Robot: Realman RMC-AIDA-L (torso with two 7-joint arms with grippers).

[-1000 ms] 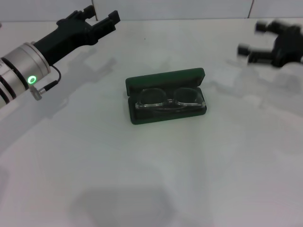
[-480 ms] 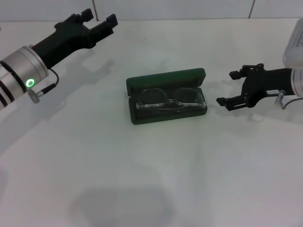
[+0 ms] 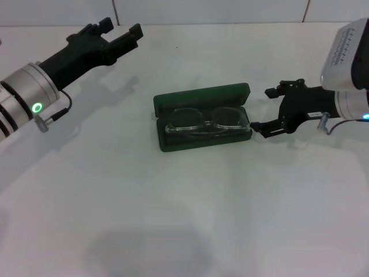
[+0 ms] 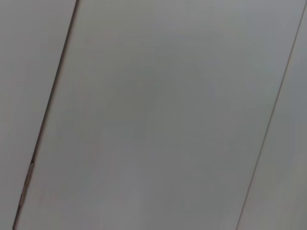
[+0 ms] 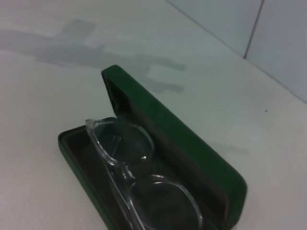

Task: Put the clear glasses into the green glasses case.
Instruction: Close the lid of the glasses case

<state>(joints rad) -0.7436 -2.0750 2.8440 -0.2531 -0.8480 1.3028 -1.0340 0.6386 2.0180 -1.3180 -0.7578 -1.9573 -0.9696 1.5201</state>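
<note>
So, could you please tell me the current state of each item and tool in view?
green glasses case: lid open, on the table.
clear glasses: folded, lying inside the case.
right tool: open, empty, beside the case's right end.
left tool: open, empty, raised at far left.

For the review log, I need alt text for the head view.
The clear glasses lie inside the open green glasses case mid-table. The right gripper, open, is beside the case's right end; the left gripper, open, is raised far left.

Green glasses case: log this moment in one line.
clear glasses in open green glasses case | right end effector open beside case | left end effector open, raised far-left
</note>
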